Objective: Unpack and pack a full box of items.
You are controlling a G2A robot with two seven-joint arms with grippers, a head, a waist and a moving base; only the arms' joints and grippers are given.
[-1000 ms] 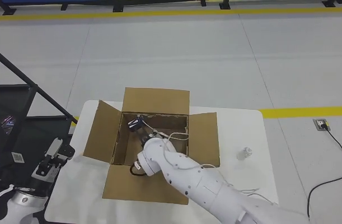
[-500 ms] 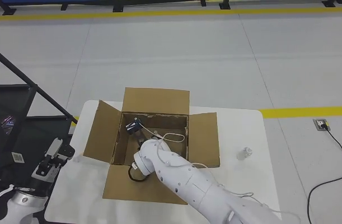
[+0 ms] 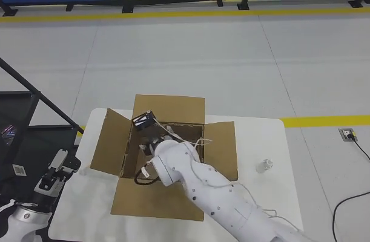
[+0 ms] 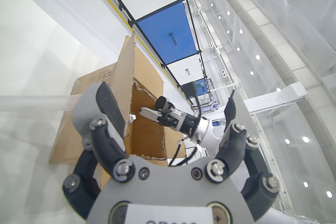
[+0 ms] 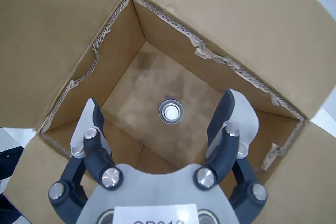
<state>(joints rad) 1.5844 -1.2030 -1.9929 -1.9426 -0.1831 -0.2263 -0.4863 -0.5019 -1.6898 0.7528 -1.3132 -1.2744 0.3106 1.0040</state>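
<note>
While the right claw [image 5: 161, 97] hangs over the open box [image 5: 223, 12] with its fingers spread wide and nothing between them, the bottle [image 5: 170, 112] it looks down on stands upright on the box floor, almost straight below. The bottle's long axis runs vertically, so the wrist camera sees it end-on, cap uppermost inside the ring of its shoulder. It stands roughly mid-floor, apart from all four walls. The right claw has just let the bottle go and risen, the fingers passing either side of the neck.

From above, the right claw [image 3: 144, 121] sits near the far wall of the box [image 3: 169, 107], level with the rim or just over it. This arm is plainly the nearer one. The left claw [image 3: 59, 162] is parked off the tabletop's [image 3: 263, 139] left edge, well apart from the box, its fingers also apart and holding nothing.

The ragged, torn wall tops and the four splayed flaps are the likeliest snags for the arm. A second bottle [image 3: 265, 164] rests on the tabletop to the right of the box.
</note>
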